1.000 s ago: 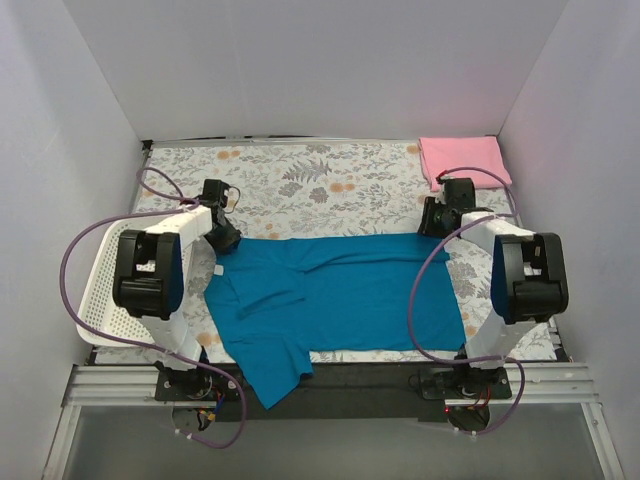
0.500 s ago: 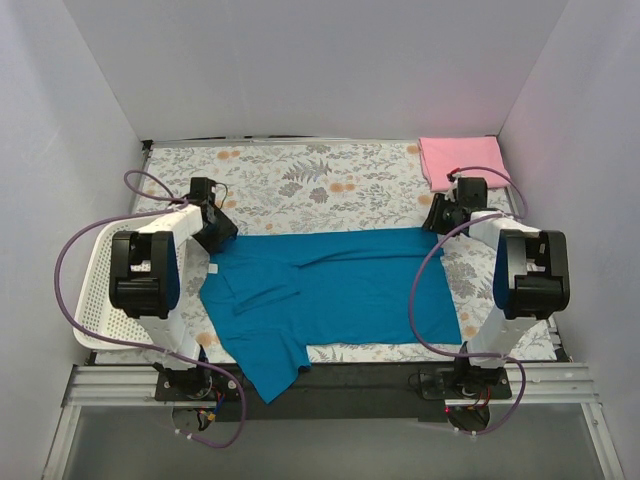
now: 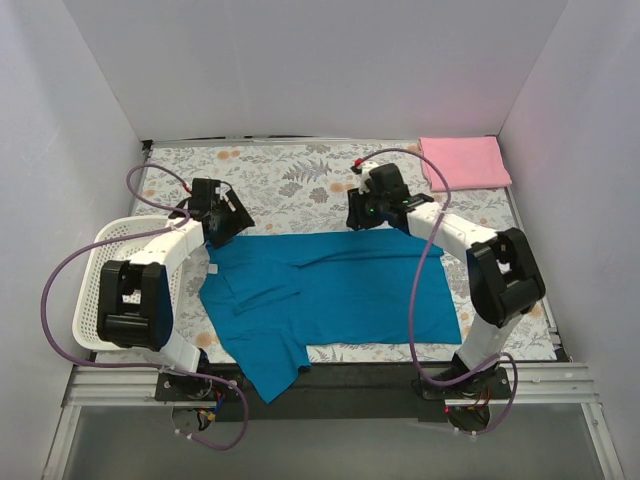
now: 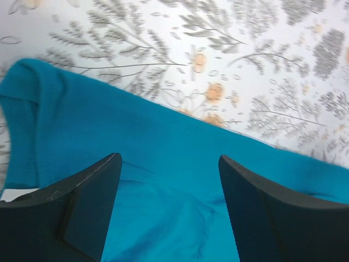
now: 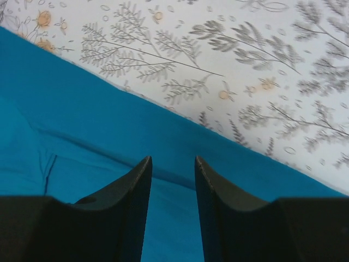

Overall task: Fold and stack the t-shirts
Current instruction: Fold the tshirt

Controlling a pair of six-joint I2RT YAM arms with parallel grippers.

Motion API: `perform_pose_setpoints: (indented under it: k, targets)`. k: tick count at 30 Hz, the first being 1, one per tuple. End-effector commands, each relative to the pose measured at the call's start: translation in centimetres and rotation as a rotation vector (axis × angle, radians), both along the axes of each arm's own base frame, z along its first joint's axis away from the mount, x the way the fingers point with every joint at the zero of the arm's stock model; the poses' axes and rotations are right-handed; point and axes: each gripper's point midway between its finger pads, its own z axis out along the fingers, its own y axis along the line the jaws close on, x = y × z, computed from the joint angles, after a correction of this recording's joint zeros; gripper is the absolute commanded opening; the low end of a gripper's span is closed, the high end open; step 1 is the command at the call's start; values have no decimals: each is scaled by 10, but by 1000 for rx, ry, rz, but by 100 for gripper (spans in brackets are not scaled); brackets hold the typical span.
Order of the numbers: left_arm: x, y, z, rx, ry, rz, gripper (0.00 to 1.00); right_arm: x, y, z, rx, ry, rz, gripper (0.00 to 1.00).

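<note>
The spread t-shirt [image 3: 340, 290] lies on the bench [image 3: 290, 175], with the basket [image 3: 100, 290] just beside it on the left and the folded t-shirt [image 3: 465, 162] behind its right end, apart.

Bare table [image 3: 300, 170] lies open across the upper middle of the frame, beyond my left hand [image 4: 169, 158] and right hand [image 5: 172, 158]. The white basket [image 3: 92, 300] blocks the left edge; the pink shirt [image 3: 465, 162] fills the upper right corner; the teal shirt [image 3: 340, 290] covers the centre.

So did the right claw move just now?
Yes. The right claw slid left along the far edge of the teal t-shirt, away from the pink t-shirt in the corner.
</note>
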Motion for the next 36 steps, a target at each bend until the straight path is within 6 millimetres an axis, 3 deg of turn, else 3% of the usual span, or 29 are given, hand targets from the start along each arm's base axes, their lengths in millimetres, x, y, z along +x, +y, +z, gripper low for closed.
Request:
perform_pose_setpoints:
  k: [1,4,6,11,29,36]
  targets:
    - [5,-23,26,-15,-122,-112,71,2,24,-14,-97,33,9,44]
    - [4,-34,32,-14,-147,-153,71,-6,53,-29,-150,78,54,44]
    - [4,-36,33,-17,-151,-162,71,-11,56,-41,-194,98,53,43]
    - [1,-46,34,-25,-155,-195,71,-18,76,-47,-258,124,91,43]
    - [0,-50,32,-33,-148,-205,71,-43,72,-66,-383,212,125,42]
    - [0,-51,30,-34,-143,-207,71,-51,70,-60,-390,216,136,42]
